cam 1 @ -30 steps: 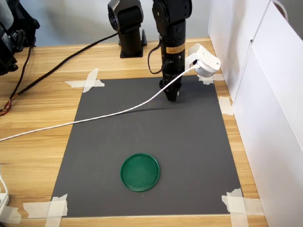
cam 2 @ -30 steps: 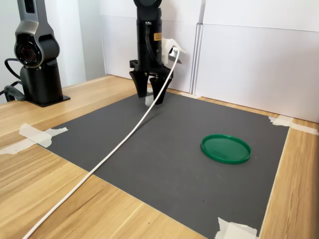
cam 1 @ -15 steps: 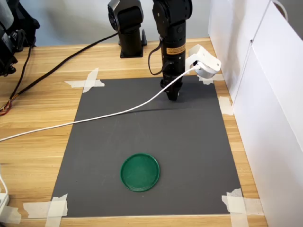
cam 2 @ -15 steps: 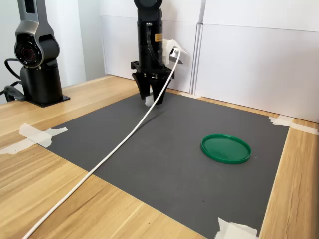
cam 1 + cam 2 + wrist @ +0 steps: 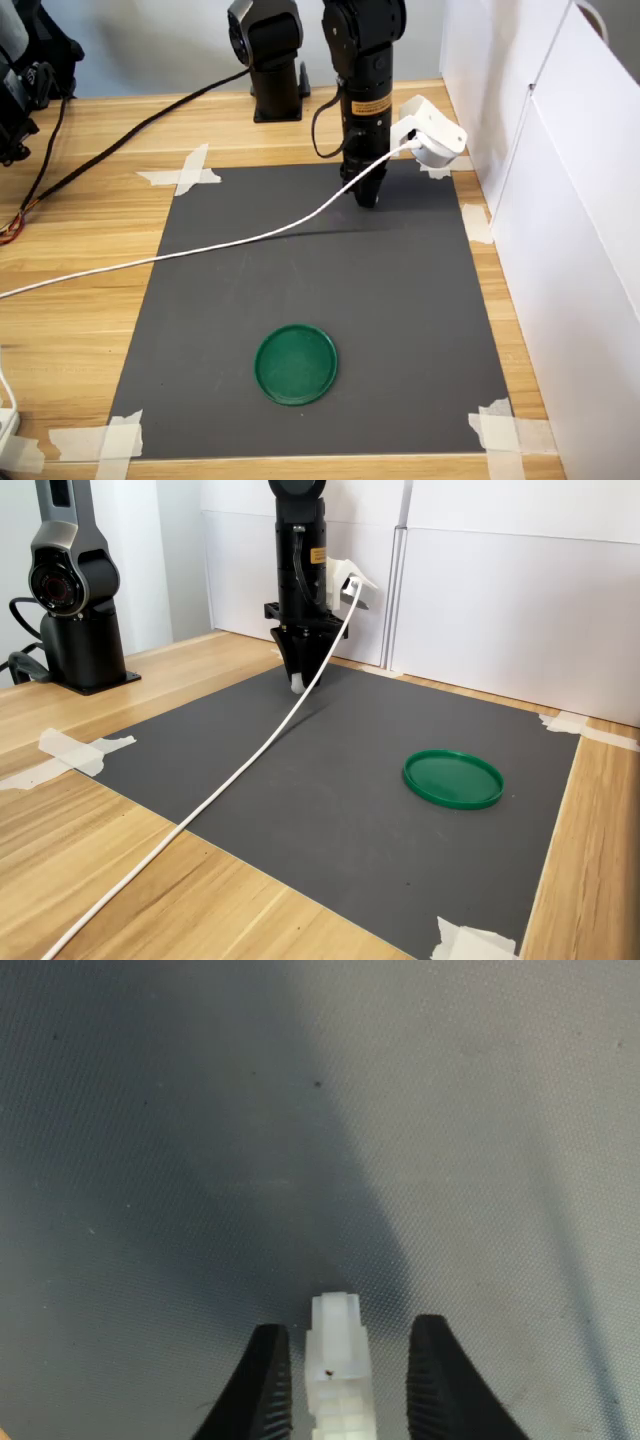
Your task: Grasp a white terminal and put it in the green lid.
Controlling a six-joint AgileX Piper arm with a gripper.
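In the wrist view the white terminal (image 5: pixel 335 1360) lies on the dark mat between my two black fingers (image 5: pixel 268 1380), with a narrow strip of mat showing on each side of it. My gripper (image 5: pixel 345 1335) is open but nearly closed around it. In both exterior views the gripper (image 5: pixel 365 198) (image 5: pixel 298 678) points straight down at the mat's far end. The terminal (image 5: pixel 296 686) shows as a pale speck at the tips. The green lid (image 5: pixel 296 364) (image 5: pixel 453 778) lies flat and empty on the mat, well away from the gripper.
The dark mat (image 5: pixel 400 300) is taped to a wooden table. A white cable (image 5: pixel 200 250) runs from the wrist camera (image 5: pixel 432 138) across the mat and off the first exterior view's left. A second arm's base (image 5: pixel 268 60) stands behind. White panels (image 5: pixel 570 200) wall the first exterior view's right.
The fingers have narrowed from wide apart to close around the white terminal. The arm has hardly shifted, and the green lid has not moved.
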